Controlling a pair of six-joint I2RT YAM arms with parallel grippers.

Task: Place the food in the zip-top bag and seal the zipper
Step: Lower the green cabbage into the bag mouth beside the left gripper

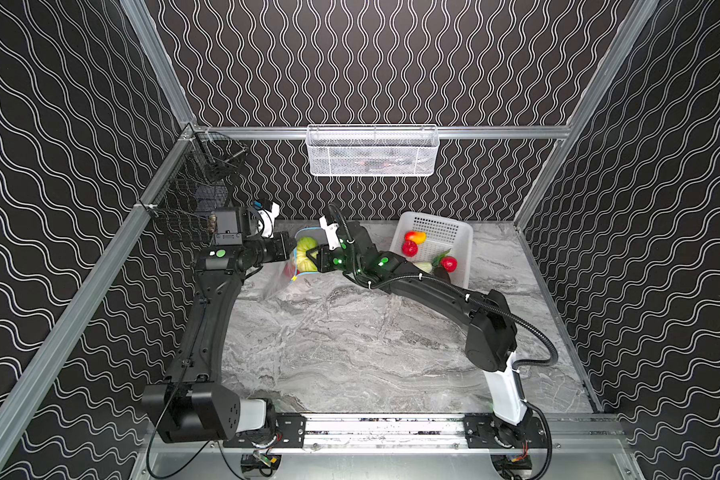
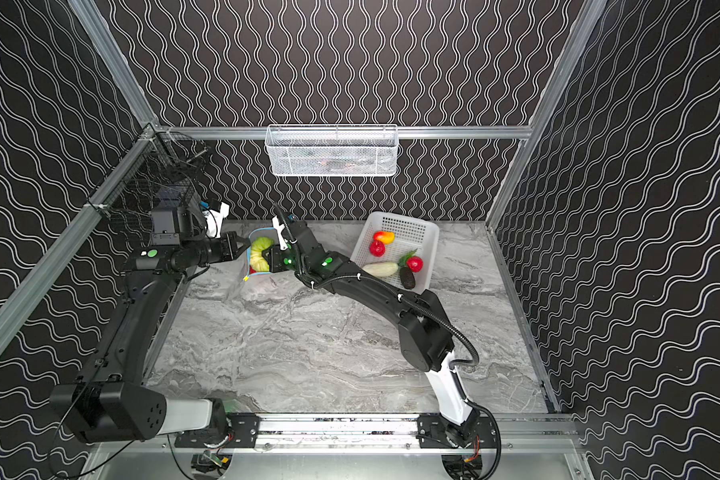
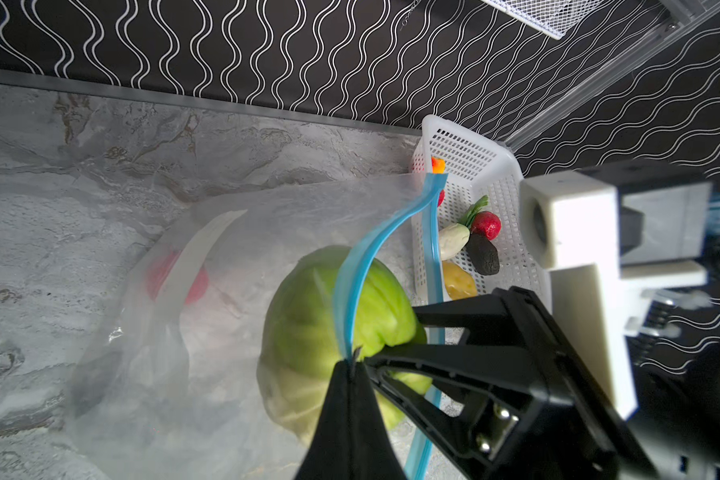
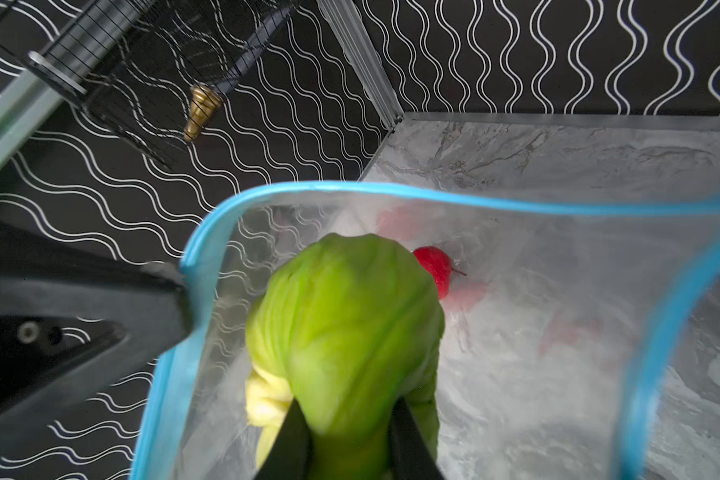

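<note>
The zip-top bag (image 1: 276,283) lies at the back left of the marble table with its mouth held open. My left gripper (image 3: 352,361) is shut on the blue zipper (image 3: 362,266) strip at the bag's rim. A yellow slider tab (image 1: 294,277) sits at the strip's near end. My right gripper (image 4: 346,419) is shut on the green cabbage (image 4: 346,311), which is partly inside the mouth. Both top views show the cabbage (image 1: 306,251) (image 2: 259,253) between the two grippers. A red fruit (image 4: 435,266) lies deeper in the bag. More of the food stays in the white plastic basket (image 1: 437,224).
In the tilted basket (image 2: 404,220) lie an orange-red fruit (image 2: 384,237), two red fruits (image 2: 377,248) (image 2: 415,263), a white radish (image 2: 381,269) and a dark avocado (image 2: 407,277). A white wire basket (image 1: 371,151) hangs on the back rail. A black mesh basket (image 1: 196,195) hangs at the left.
</note>
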